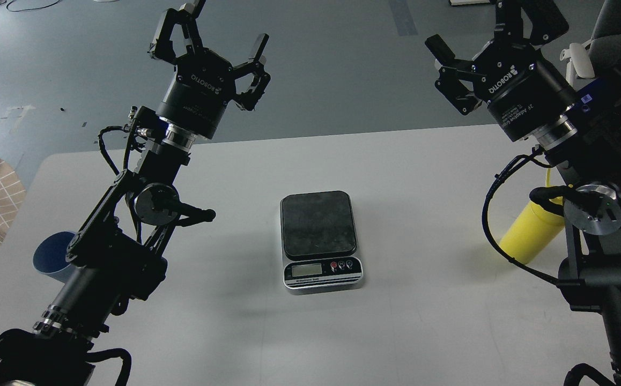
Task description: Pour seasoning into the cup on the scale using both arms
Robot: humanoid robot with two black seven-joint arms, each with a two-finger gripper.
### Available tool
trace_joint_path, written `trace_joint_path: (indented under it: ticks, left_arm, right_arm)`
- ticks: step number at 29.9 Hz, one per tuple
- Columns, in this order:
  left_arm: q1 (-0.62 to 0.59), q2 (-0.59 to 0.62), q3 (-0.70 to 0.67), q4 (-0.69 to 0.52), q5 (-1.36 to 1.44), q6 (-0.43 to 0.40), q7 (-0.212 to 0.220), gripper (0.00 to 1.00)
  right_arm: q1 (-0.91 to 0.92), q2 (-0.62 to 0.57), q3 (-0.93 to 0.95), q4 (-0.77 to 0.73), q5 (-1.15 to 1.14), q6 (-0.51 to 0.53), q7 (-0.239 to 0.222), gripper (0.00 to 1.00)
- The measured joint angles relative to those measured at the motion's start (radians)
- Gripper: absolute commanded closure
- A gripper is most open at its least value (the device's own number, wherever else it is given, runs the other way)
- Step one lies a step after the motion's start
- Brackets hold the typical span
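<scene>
**A:** Where do the task's things lie?

**B:** The scale point(321, 241) sits mid-table, its dark plate bare, display strip facing the viewer. The cup point(53, 261) stands well apart at the left edge of the table point(423, 177), partly hidden behind the left arm. The seasoning point(530, 233) stands well apart to the right, its yellow body and the tip of its thin nozzle showing past the right arm.

**A:** And the pincers?

**B:** The left pincer point(219, 40) is raised above the table's far edge, fingers spread wide, holding nothing. The right pincer point(482, 32) is likewise raised and empty; one finger is cut off by the frame, but it appears wide.

**A:** The step in hand?

**B:** Likely fetching the cup. Done well: lower the left pincer around the cup's ribbed lower half, close gently, keep it upright, and set it centred on the plate before the bottle is tilted.
</scene>
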Motion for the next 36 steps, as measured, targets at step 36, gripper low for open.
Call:
trace_joint_path:
  ticks: [36]
  left_arm:
    - [-0.004, 0.001, 0.007, 0.002, 0.001, 0.0, -0.003, 0.01]
  right_arm:
    - [-0.008, 0.0, -0.002, -0.016, 0.006, -0.005, 0.001, 0.0]
